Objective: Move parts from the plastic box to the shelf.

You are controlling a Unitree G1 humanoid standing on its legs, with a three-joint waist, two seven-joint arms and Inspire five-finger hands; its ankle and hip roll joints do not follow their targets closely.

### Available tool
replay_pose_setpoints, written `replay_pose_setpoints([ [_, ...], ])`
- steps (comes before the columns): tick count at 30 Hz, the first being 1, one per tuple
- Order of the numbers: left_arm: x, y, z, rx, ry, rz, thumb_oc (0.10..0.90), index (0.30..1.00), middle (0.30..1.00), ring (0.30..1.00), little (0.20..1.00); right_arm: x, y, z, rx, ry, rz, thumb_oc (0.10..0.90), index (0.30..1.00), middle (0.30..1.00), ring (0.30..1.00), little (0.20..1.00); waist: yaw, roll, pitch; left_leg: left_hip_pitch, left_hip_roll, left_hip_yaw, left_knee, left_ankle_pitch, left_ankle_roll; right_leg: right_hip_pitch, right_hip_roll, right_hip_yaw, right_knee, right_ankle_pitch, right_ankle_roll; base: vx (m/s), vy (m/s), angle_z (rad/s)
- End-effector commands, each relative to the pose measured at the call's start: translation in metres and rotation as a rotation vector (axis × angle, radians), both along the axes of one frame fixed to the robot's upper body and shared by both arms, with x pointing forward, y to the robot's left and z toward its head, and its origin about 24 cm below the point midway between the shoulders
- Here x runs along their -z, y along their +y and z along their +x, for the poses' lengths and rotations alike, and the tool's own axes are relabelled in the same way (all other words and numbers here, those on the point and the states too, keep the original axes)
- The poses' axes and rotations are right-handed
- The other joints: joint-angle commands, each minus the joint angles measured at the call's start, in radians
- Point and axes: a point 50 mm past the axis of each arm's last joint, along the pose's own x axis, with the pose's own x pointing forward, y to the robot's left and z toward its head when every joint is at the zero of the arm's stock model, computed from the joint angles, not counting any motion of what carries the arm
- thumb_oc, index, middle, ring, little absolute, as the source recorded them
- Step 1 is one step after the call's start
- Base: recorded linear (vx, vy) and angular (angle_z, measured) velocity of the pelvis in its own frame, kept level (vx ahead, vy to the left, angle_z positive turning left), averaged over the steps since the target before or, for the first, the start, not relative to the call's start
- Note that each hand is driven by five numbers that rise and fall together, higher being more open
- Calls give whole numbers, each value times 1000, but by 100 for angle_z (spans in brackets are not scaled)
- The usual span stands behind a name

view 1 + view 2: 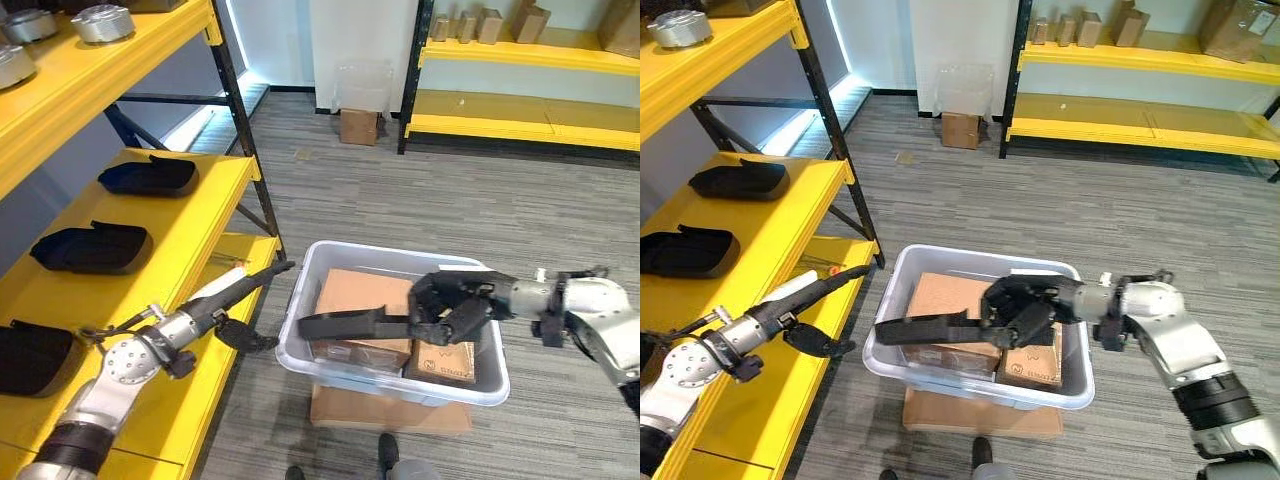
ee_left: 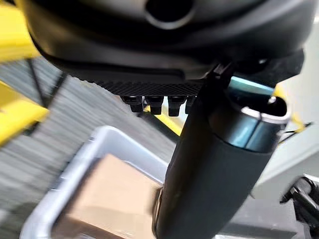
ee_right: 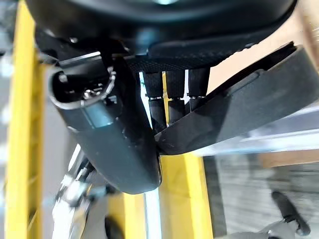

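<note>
grey plank floor point(image 1: 420, 200) | small cardboard box point(image 1: 359, 126) at 12 o'clock on the floor, clear plastic bin point(image 1: 362, 85) just behind it | far yellow rack point(image 1: 520, 125) at 1 o'clock, small cartons point(image 1: 490, 25) on its upper level | flat cardboard point(image 1: 390, 410) at 6 o'clock

Two silver-grey arms are built of rounded metal segments with black bands at the joints. The left hand point(image 1: 244, 337) is dark, with slim black fingers. The right hand point(image 1: 1025, 305) is dark too, bulkier, on a pale cylindrical wrist. Close up, the palms carry ribbed black padding, and the thumbs are smooth and glossy.
</note>
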Motion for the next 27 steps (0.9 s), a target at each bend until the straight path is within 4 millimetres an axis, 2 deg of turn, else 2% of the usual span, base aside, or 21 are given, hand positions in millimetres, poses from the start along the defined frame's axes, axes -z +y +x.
replay_pose_setpoints([
  [1, -53, 11, 12, 3, -199, -46, 900, 1000, 1000, 1000, 1000, -38, 13, 16, -48, -129, 73, 400, 300, 300, 300, 300, 11, -27, -92, 73, 46, 58, -1, -25, -21, 18, -57, 97, 22, -41, 96, 0, 0, 0],
  [6, -45, -3, 15, 50, -157, -72, 900, 1000, 1000, 1000, 1000, -44, 34, 19, -92, -147, 75, 400, 300, 300, 300, 300, 10, -23, -94, 77, 44, 61, 0, -27, -19, 18, -56, 103, 24, -41, 95, 0, 0, 0],
  [16, -25, -18, 16, 81, -83, -105, 900, 1000, 1000, 1000, 1000, -49, 59, 18, -140, -169, 67, 400, 300, 300, 300, 300, 8, -18, -92, 78, 40, 64, 3, -30, -16, 15, -54, 114, 28, -42, 92, 1, 1, 0],
  [27, -13, -20, 11, 48, -11, -136, 900, 1000, 1000, 1000, 1000, -60, 59, 18, -105, -219, 121, 400, 300, 300, 300, 300, 14, -11, -90, 80, 34, 58, 6, -38, -13, 16, -55, 118, 31, -45, 91, 0, 0, 0],
])
